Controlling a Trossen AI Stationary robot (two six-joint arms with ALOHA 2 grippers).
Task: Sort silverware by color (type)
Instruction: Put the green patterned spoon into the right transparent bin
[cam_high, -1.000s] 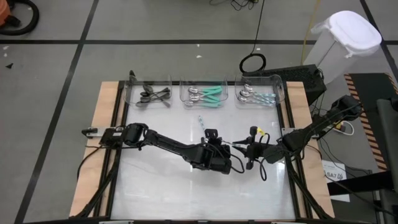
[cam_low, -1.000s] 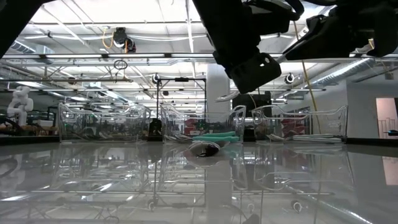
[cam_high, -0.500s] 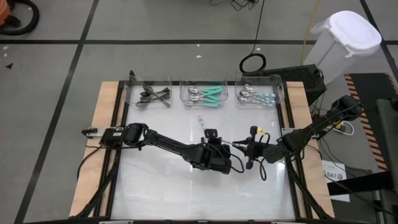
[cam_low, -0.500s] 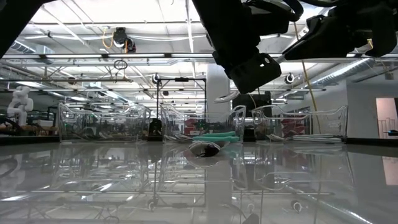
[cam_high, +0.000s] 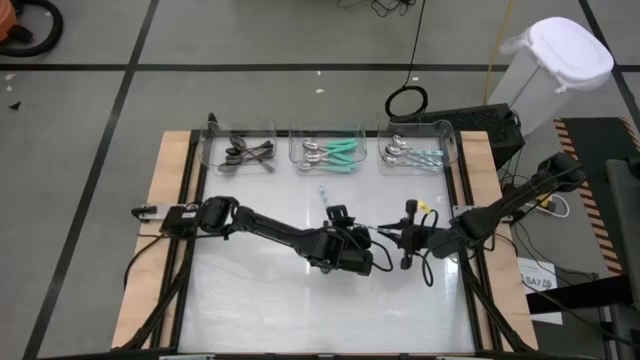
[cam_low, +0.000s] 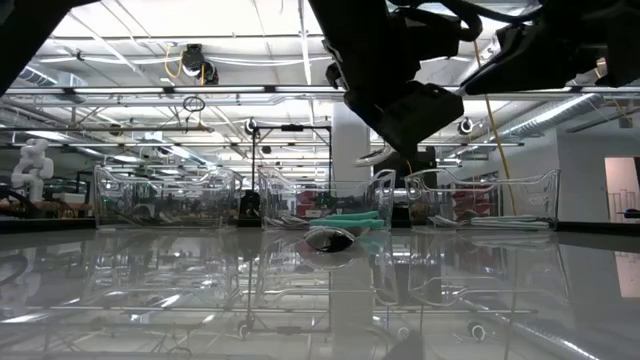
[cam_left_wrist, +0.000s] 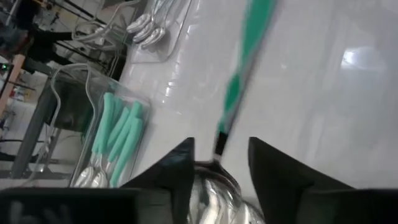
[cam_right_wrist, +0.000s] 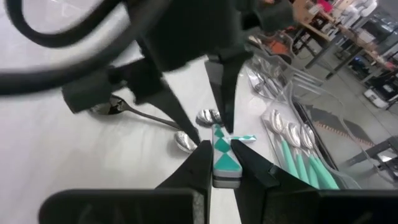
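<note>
Above the table's middle, a silver spoon with a teal-and-white handle (cam_left_wrist: 239, 81) spans between my two grippers. My right gripper (cam_right_wrist: 224, 169) is shut on its handle. My left gripper (cam_left_wrist: 217, 165) is open, one finger on each side of the spoon's bowl (cam_left_wrist: 214, 183); whether it touches the bowl, I cannot tell. In the high view the left gripper (cam_high: 368, 245) faces the right gripper (cam_high: 402, 238). A pale-blue-handled spoon (cam_high: 325, 195) lies on the table behind them. A dark spoon (cam_right_wrist: 121, 109) and two silver bowls (cam_right_wrist: 208, 116) lie below. My right gripper pinches the free end of the spoon's teal-and-white handle (cam_right_wrist: 225, 146) between its two fingers. It comes nearly level from the table's right, with the fingers along the handle. The spoon is lifted clear of the table, its bowl end reaching toward the left gripper.
Three clear bins stand along the far edge: dark utensils in the left bin (cam_high: 245, 152), teal-handled ones in the middle bin (cam_high: 330, 152), pale-blue-handled ones in the right bin (cam_high: 412, 152). The near half of the white table (cam_high: 300, 310) is bare.
My left gripper has opened around the spoon's bowl end and rolled a little, staying where it was. My right gripper has kept its place with the handle between its fingers. The spoon stays lifted between the two.
</note>
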